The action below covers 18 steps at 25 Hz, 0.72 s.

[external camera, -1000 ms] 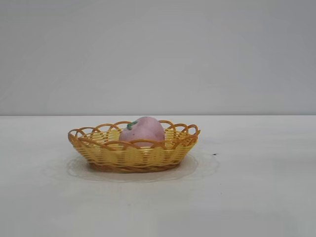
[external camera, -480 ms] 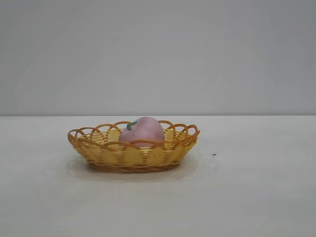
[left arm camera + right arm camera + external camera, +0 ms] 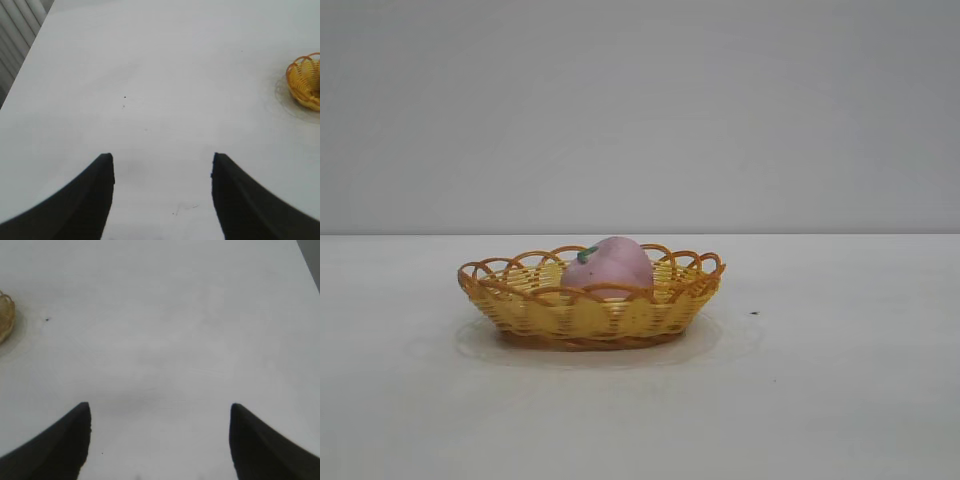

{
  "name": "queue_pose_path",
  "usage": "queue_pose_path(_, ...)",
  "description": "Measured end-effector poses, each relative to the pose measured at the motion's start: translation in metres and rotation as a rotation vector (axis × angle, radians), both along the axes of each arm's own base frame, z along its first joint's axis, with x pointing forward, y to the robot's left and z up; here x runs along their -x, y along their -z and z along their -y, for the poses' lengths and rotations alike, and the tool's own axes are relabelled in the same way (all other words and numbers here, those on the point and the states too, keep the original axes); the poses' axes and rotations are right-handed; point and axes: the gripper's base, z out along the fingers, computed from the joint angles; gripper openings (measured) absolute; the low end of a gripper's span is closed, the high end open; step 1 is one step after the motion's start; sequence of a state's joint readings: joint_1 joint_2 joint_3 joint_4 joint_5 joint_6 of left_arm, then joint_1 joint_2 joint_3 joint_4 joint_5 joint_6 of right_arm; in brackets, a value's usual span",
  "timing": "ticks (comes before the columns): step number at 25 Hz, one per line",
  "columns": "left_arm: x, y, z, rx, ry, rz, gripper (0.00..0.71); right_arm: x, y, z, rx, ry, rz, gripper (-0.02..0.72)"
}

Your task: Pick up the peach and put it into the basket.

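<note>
The pink-mauve peach with a green stem bit lies inside the yellow-orange wicker basket at the middle of the table in the exterior view. No arm shows in that view. My left gripper is open and empty over bare table, with part of the basket far off at the frame's edge. My right gripper is open and empty over bare table; a sliver of the basket shows at the frame's edge.
The white table runs all round the basket. A small dark speck lies on the table to the basket's right. A plain grey wall stands behind.
</note>
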<state>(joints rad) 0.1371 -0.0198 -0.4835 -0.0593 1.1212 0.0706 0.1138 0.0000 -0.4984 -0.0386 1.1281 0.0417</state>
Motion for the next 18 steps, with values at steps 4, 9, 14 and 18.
queue_pose_path(4, 0.0000, 0.0000, 0.0000, 0.000, 0.000, 0.000, 0.375, 0.0027, 0.0005, 0.0002, -0.003, -0.001, 0.013, 0.496)
queue_pose_path(9, 0.0000, 0.0000, 0.0000, 0.000, 0.000, 0.000, 0.375, 0.0027, 0.0013, -0.0008, -0.012, -0.008, 0.007, 0.496)
queue_pose_path(14, 0.0000, 0.0000, 0.0000, 0.000, 0.000, 0.000, 0.375, 0.0021, 0.0032, -0.0012, -0.013, -0.011, -0.001, 0.496)
queue_pose_path(18, 0.0000, 0.0000, 0.0000, 0.000, 0.000, 0.000, 0.375, 0.0021, 0.0033, -0.0012, -0.013, -0.011, -0.003, 0.496)
